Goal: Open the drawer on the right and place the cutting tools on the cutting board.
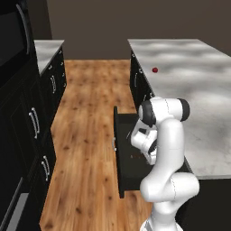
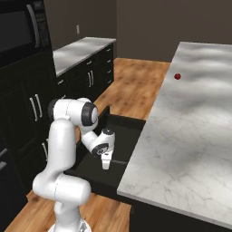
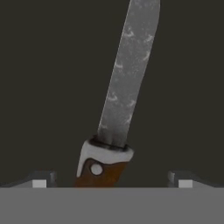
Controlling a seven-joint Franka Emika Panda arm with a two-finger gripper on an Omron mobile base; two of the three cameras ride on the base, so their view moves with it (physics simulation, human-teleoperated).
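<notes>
Drawer (image 2: 118,145) pulled out — pincer (image 3: 112,181) spread wide astride knife (image 3: 114,131) handle.

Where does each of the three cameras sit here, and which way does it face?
Left base view: behind the arm's left, facing forward-down at the open drawer; arm at lower right.
Right base view: behind the arm's right, facing the same drawer and counter; arm at lower left, end effector in the drawer.
Hand view: on the hand, facing the knife on the drawer floor; finger tips at bottom.
Both base views share the drawer, counter and red ball.
</notes>
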